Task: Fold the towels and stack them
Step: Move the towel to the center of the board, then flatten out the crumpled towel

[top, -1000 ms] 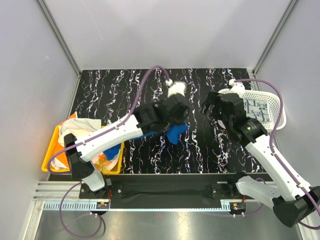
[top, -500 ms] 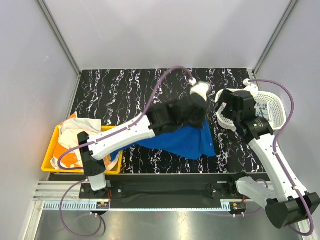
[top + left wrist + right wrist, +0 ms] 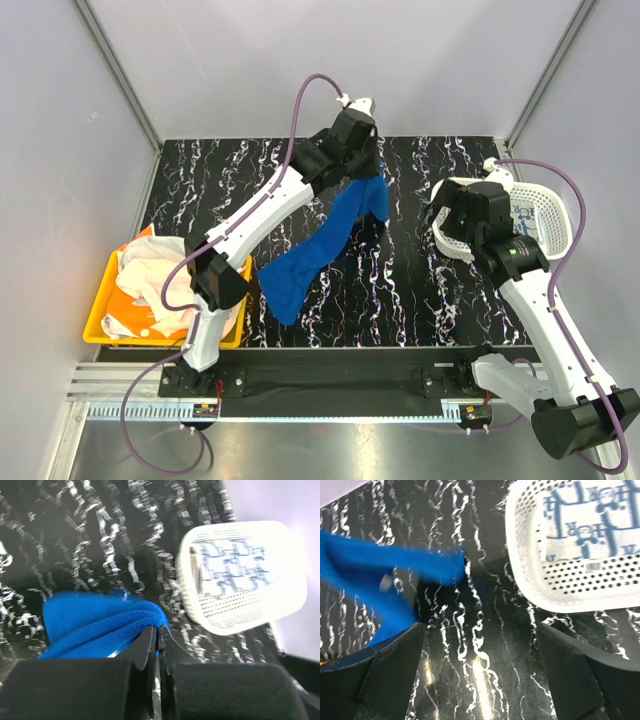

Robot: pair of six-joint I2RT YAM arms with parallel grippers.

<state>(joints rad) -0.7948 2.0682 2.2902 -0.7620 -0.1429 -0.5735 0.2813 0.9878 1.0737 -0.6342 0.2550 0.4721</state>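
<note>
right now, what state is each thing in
blue towel, unfolded, held up by one edge
left gripper, shut on the blue towel
right gripper, open, empty
patterned towel, folded, lying in the white basket
white basket, upright, holding that one towel
yellow bin, holding crumpled towels

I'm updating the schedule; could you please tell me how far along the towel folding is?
Done: one patterned towel lies folded in the white basket. In hand: the left tool pinches the blue towel, lifted and unfolded. Left: crumpled towels in the yellow bin.
</note>
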